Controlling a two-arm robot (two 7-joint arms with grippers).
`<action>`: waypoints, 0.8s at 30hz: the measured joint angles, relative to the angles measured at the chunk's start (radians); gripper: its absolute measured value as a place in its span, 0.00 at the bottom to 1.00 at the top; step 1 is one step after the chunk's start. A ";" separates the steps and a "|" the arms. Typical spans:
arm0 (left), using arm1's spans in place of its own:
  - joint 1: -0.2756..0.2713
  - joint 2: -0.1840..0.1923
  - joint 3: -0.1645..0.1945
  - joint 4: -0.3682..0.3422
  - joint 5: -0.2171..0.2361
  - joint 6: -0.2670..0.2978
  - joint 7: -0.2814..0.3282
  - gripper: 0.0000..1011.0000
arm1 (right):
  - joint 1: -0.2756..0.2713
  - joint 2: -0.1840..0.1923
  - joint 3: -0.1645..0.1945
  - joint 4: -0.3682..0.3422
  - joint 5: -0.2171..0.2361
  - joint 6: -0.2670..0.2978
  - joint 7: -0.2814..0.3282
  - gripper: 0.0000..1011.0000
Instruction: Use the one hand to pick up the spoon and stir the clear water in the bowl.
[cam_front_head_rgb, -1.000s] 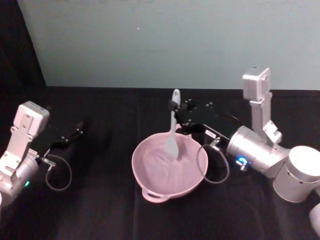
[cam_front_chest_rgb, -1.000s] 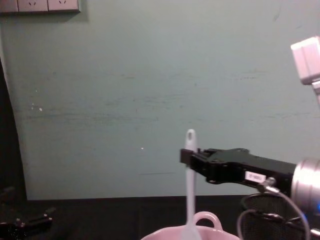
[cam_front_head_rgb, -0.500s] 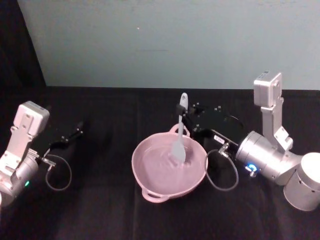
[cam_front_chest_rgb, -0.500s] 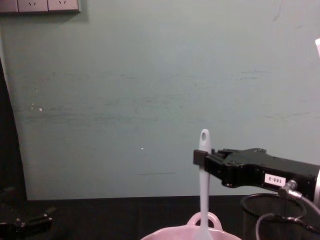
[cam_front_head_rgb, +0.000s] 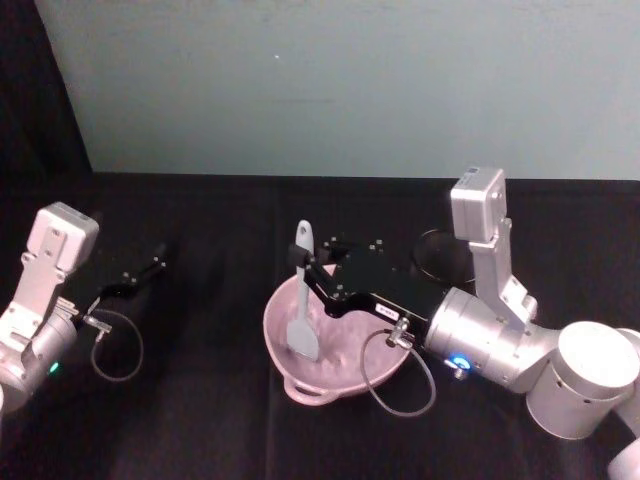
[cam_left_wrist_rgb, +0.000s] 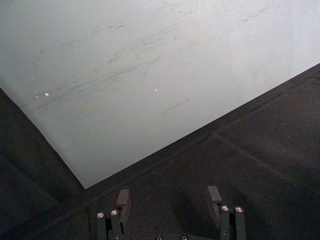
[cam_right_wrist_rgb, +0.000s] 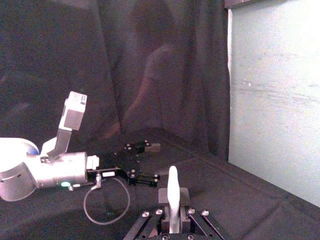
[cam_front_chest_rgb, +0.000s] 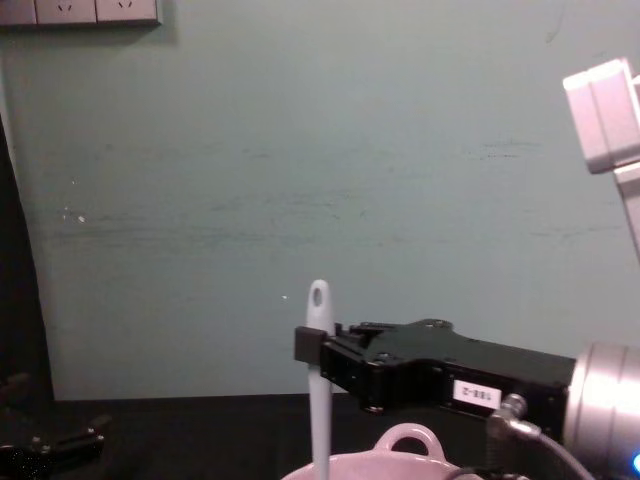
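Note:
My right gripper (cam_front_head_rgb: 304, 266) is shut on the slim handle of the white spoon (cam_front_head_rgb: 304, 330), which stands nearly upright. The spoon's flat head is down inside the pale pink bowl (cam_front_head_rgb: 300, 388), near the bowl's left side. In the chest view the spoon (cam_front_chest_rgb: 319, 390) rises in front of the bowl's far rim, with the right gripper (cam_front_chest_rgb: 311, 345) clamped just under the handle's oval hole. The right wrist view shows the handle (cam_right_wrist_rgb: 172, 189) between the fingers. My left gripper (cam_front_head_rgb: 150, 268) is held open above the black cloth at the far left, its fingers (cam_left_wrist_rgb: 123, 199) spread with nothing between them.
A black wire-mesh cup (cam_front_head_rgb: 438, 250) stands behind the right arm, right of the bowl. A black cloth covers the table and a pale green wall runs along the back. The right arm's grey cable loop (cam_front_head_rgb: 398, 385) hangs in front of the bowl.
The right gripper has carried the spoon from near the bowl's middle across to its left side and nearer to me. The left arm has not moved.

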 joint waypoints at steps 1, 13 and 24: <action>0.000 0.000 0.000 0.000 0.000 0.000 0.000 0.99 | 0.006 -0.006 -0.004 0.007 0.002 0.000 0.002 0.11; 0.000 0.000 0.000 0.000 0.000 0.000 0.000 0.99 | 0.064 -0.052 -0.009 0.098 -0.001 -0.024 -0.017 0.11; 0.000 0.000 0.000 0.000 0.000 0.000 0.000 0.99 | 0.077 -0.043 0.060 0.154 -0.005 -0.040 -0.062 0.11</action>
